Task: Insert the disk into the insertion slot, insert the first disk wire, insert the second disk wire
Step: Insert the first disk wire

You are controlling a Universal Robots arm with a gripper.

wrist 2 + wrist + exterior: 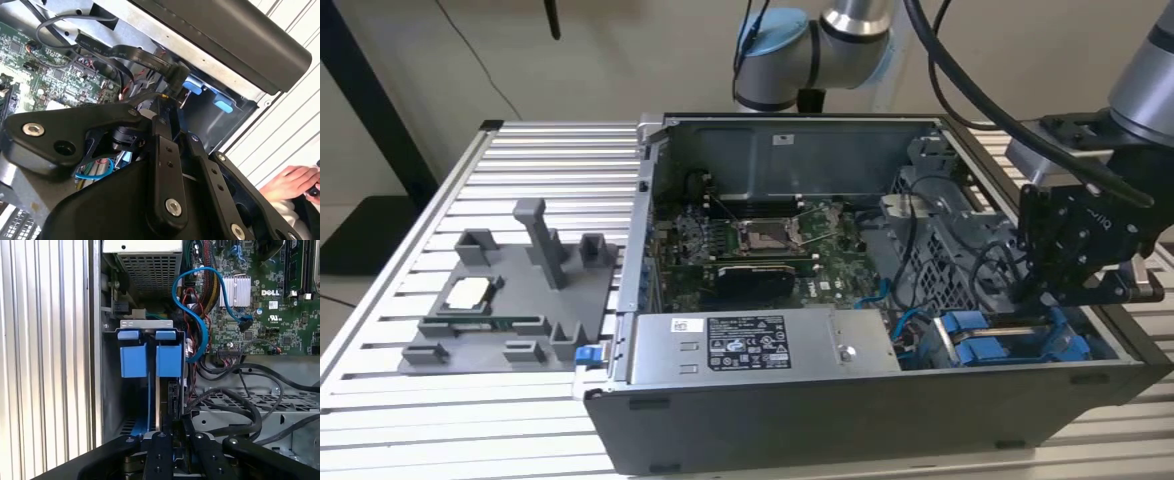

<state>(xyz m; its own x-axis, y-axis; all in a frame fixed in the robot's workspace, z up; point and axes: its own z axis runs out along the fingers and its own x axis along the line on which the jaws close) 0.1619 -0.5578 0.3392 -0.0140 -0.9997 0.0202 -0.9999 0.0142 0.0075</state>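
Disk [167, 360] sits in the insertion slot [111, 390], four o'clock in the case [787, 420]; gripper [175, 426] jaws clench a disk wire [145, 59], seemingly unplugged.

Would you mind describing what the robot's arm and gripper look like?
The arm has silver-grey tubes and light blue joint caps, with black cables running along it. The gripper is black, built of jointed links fastened with silver screws, and its body carries a small white marking in the exterior view.
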